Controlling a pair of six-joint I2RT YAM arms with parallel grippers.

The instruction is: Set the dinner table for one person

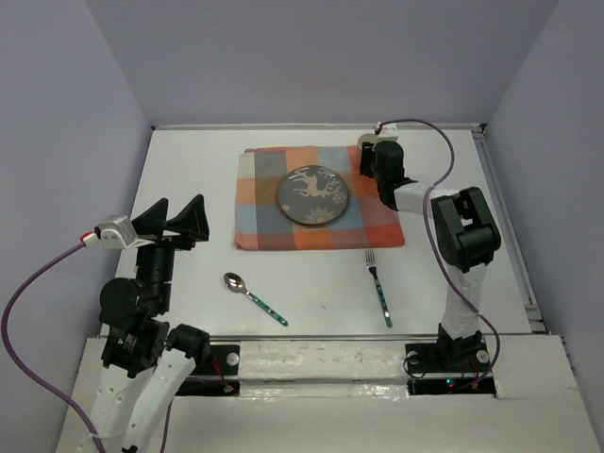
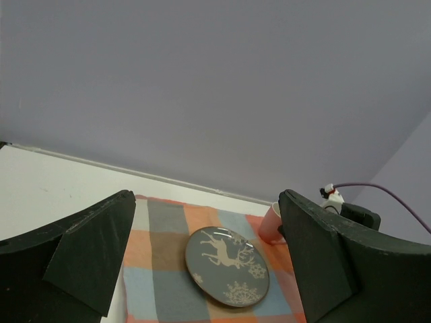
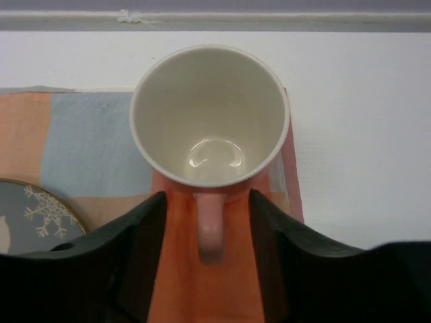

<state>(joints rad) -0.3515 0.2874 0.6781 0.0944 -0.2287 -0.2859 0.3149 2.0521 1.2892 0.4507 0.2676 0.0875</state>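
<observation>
A: Mug (image 3: 210,114) placement?
B: Upright on the checked cloth (image 1: 264,222), at its far right corner, beside the plate (image 1: 314,195). Right jaws are spread, straddling its handle without touching it.
A: Left jaws?
B: Spread wide, raised over the white surface (image 1: 189,170), which stretches out ahead of both arms. Spoon (image 1: 253,295) and fork (image 1: 378,288) lie on it, nearer than the cloth.

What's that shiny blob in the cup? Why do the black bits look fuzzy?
Right wrist view: the blob is light glare on the glossy inside of the cup; the right hand sits so near the lens its fingers look soft. Left wrist view: the left hand is soft-edged too, the plate sharper.
</observation>
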